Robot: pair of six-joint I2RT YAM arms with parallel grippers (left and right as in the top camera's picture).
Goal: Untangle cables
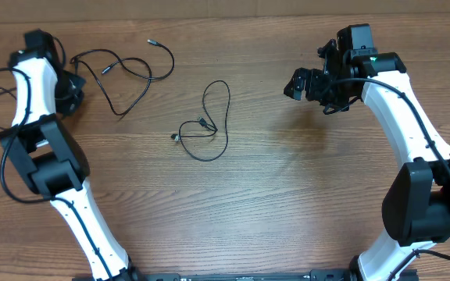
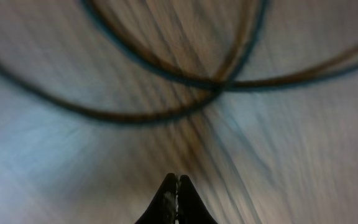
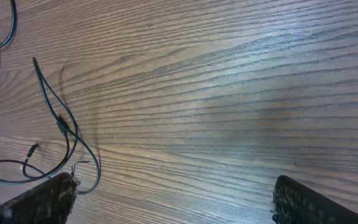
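Near the middle of the counter (image 1: 287,179), a touch toward 11 o'clock, one thin black cable (image 1: 206,123) lay in a loose loop, with a silver-tipped plug (image 1: 175,137) at its 9 o'clock end. Farther out, at 2 o'clock, the right hand (image 1: 298,83) hung wide open, holding nothing. At 10 o'clock the left hand (image 2: 178,186) was closed tight with nothing visible between its tips. It was near a second sprawled cable (image 1: 134,95), which lay well apart from the first.

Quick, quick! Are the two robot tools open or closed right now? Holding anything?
Left tool: closed, with no thin black cable seen between its tips.
Right tool: open, holding nothing.
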